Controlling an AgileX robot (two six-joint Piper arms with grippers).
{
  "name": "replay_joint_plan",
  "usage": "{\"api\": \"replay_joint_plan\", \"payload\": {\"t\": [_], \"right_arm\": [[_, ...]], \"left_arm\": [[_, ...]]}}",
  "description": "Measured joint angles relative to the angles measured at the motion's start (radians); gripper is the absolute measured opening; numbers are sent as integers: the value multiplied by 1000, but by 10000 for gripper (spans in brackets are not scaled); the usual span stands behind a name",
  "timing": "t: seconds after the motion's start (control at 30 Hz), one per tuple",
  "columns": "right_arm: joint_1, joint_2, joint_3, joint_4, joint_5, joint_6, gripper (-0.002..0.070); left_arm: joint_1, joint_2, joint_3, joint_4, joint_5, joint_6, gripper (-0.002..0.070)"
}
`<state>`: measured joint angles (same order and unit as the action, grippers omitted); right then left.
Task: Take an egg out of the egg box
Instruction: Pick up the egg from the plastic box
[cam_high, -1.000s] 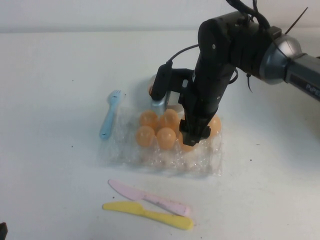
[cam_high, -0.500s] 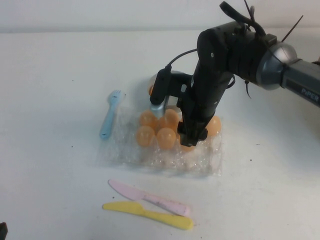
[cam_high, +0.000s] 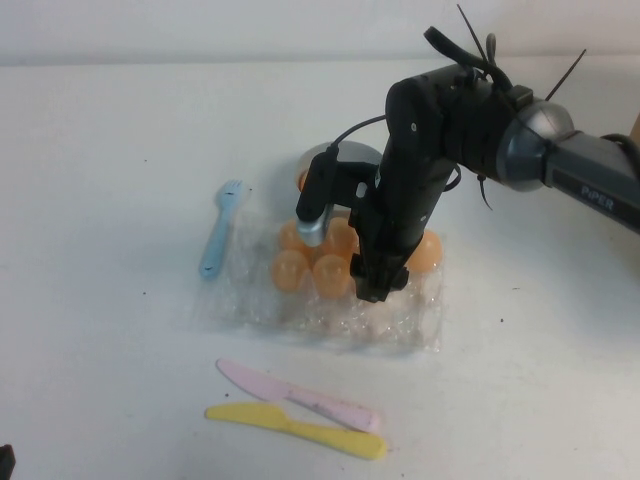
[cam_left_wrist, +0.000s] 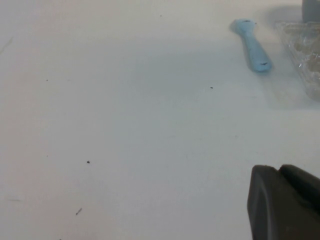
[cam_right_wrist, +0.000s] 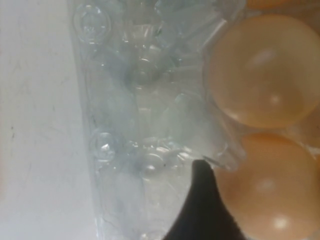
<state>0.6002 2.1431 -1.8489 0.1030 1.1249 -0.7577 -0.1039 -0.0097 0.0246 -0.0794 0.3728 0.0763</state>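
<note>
The clear crinkly egg box (cam_high: 250, 300) lies mid-table with several orange-tan eggs (cam_high: 291, 270) in its cups. My right gripper (cam_high: 375, 287) is down in the box's right side, open. In the right wrist view one dark finger (cam_right_wrist: 200, 205) touches the side of the egg (cam_right_wrist: 275, 185) that sits in its cup in the box (cam_right_wrist: 130, 100); the other finger is out of view. A second egg (cam_right_wrist: 262, 70) sits in the cup beside it. My left gripper (cam_left_wrist: 285, 200) is shut and empty, low over bare table to the left.
A round grey bowl (cam_high: 345, 158) stands just behind the box. A blue fork (cam_high: 220, 230) lies left of the box and also shows in the left wrist view (cam_left_wrist: 252, 47). A pink knife (cam_high: 295, 395) and a yellow knife (cam_high: 300, 430) lie in front.
My right gripper has moved lower and a little left into the box, closer around the egg. The eggs and the box have not moved. The left arm is still.
</note>
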Motion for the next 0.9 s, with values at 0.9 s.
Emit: {"api": "replay_joint_plan", "payload": {"t": [0.9], "right_arm": [[0, -46, -9, 3, 24, 1, 335]], "left_arm": [[0, 0, 0, 0, 0, 0, -3]]}}
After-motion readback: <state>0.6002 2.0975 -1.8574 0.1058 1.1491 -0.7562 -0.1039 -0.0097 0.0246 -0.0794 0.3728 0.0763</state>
